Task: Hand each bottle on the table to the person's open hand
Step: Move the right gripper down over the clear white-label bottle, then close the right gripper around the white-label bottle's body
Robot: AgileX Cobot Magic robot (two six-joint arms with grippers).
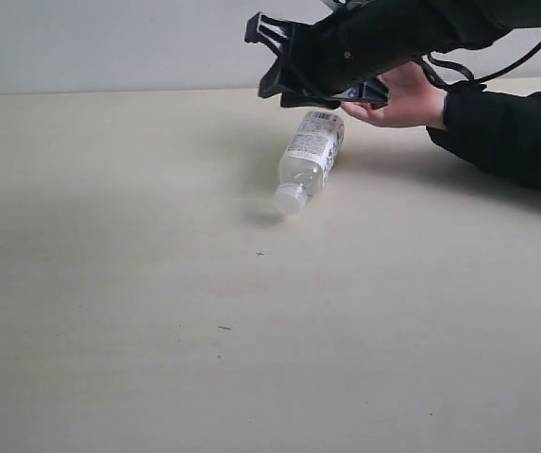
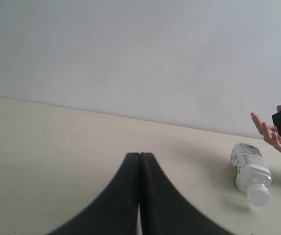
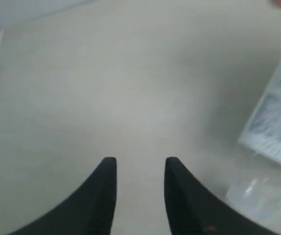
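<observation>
White cap (image 1: pixel 290 198) nearest, bottle (image 1: pixel 312 156) base faces hand (image 1: pixel 404 99).

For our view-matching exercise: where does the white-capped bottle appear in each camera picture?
Exterior: bottle upper middle, cap toward camera.
Left wrist: bottle lower right.
Right wrist: bottle blurred, cut off at right edge.
Shared landmark: person's open hand beside bottle's base, exterior and left wrist.

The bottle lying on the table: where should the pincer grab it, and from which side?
Take the bottle around its labelled mid-body, coming straight down from above with the jaws across its width. It lies on its side on the table, cap pointing away from the hand, so both round sides are free; the cap end tapers.
</observation>
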